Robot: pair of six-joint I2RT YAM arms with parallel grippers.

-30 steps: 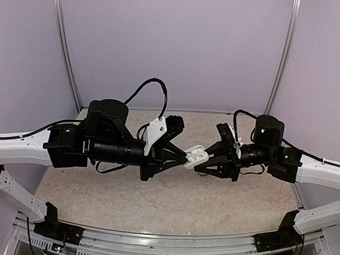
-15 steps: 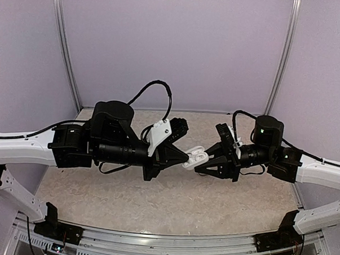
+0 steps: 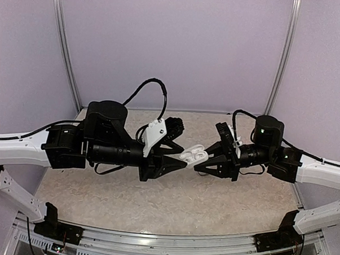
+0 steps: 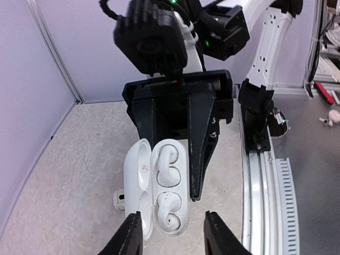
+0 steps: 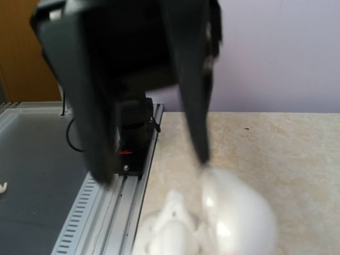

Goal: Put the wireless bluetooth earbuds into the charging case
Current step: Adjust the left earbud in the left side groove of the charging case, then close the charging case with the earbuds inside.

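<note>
Right pincer (image 3: 201,161) holds charging case (image 3: 192,156) over speckled table (image 3: 155,203); lilac walls (image 3: 173,48).

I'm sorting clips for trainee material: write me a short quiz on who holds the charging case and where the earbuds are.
1. True or false: the charging case lies shut on the table.
2. Which gripper holds the case? A) left gripper B) right gripper C) both D) neither
3. Short answer: where are the earbuds?

Key:
1. False: it is open and held up above the table.
2. B: the left gripper stands open at the case's near end.
3. In the wells of the case's base half, one in each, as far as the left wrist view shows.
</note>
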